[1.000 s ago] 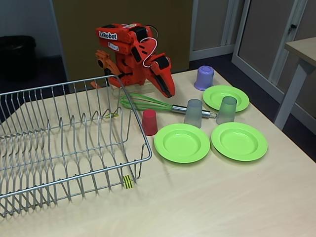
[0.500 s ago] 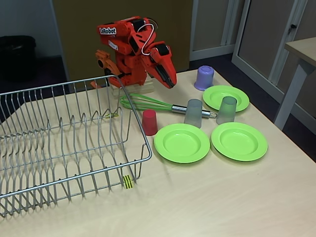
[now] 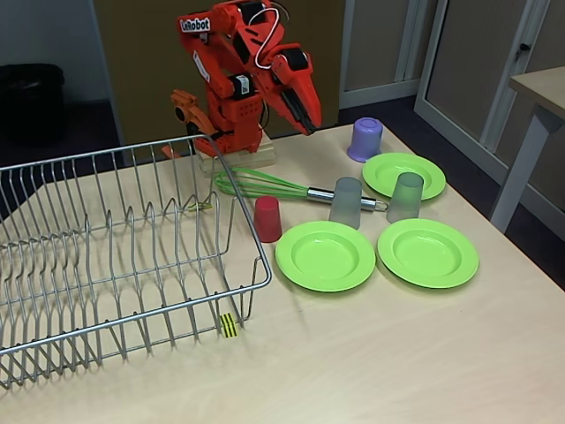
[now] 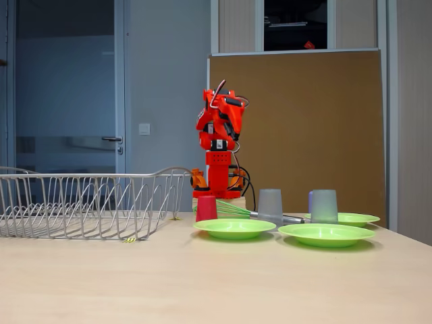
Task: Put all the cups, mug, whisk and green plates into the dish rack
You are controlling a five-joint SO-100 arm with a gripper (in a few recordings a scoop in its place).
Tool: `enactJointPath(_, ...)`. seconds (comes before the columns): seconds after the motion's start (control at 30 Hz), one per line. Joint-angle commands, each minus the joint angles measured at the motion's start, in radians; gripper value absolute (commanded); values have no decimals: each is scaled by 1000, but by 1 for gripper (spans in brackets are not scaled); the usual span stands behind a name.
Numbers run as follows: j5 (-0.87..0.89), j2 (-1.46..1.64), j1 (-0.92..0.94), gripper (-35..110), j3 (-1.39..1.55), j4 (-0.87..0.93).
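Observation:
My orange gripper [image 3: 308,122] hangs shut and empty, raised well above the table behind the whisk [image 3: 265,185], whose green wires lie next to the dish rack [image 3: 132,256]. The arm stands tall in both fixed views, its gripper [image 4: 221,135] up high. A red cup [image 3: 267,218] stands by the rack's right wall. Two grey cups [image 3: 346,202] [image 3: 406,196] stand at the whisk's handle end. Three green plates [image 3: 326,255] [image 3: 428,253] [image 3: 404,175] lie flat on the right. The purple mug [image 3: 365,139] stands at the back right. The wire rack holds nothing.
The rack carries a yellow-and-black tag [image 3: 229,325] on its front edge. Bare tabletop [image 3: 371,362] stretches across the front. Another table [image 3: 540,88] stands off to the right, beyond the table's right edge. A brown board rises behind the arm.
The arm has unfolded upward. The gripper rose from just above the whisk to a higher spot and stayed shut. Nothing on the table moved.

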Motion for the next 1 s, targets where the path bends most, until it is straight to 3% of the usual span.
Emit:
enactJointPath(0.0,35,-147,-75,0,-121,-35)
enactJointPath(0.17,94,-457,-210,0,-350,-21)
enactJointPath(0.23,382,-577,-268,0,-442,-18)
enactJointPath(0.37,784,-838,-359,1,-673,74)
enactJointPath(0.5,1126,-1046,-460,15,-811,126)
enactJointPath(0.73,1350,-1223,-563,34,-857,97)
enactJointPath(0.97,1368,-1361,-566,38,-969,117)
